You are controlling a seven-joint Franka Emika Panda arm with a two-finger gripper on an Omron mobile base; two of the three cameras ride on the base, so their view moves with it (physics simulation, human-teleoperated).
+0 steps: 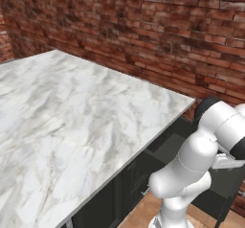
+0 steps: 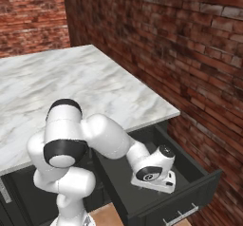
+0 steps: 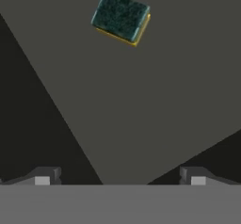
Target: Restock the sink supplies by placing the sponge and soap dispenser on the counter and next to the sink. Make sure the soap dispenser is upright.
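The sponge (image 3: pixel 120 17) lies flat on the dark floor of an open drawer, green side up, with a yellow edge showing beneath. It sits at the top of the hand view, well ahead of my gripper (image 3: pixel 120 178). The gripper is open, its two fingertips wide apart with nothing between them. In the right base view my hand (image 2: pixel 153 174) hangs down inside the drawer (image 2: pixel 190 206), below the counter (image 2: pixel 71 87). The marble counter (image 1: pixel 72 117) stretches bare to the left. The soap dispenser and the sink are out of view.
A red brick wall (image 2: pixel 190 54) runs close behind the counter and along the drawer's right side. Dark cabinet fronts (image 1: pixel 103 205) stand under the counter's edge. The drawer's front panel with its handle (image 2: pixel 179 215) juts out toward the base.
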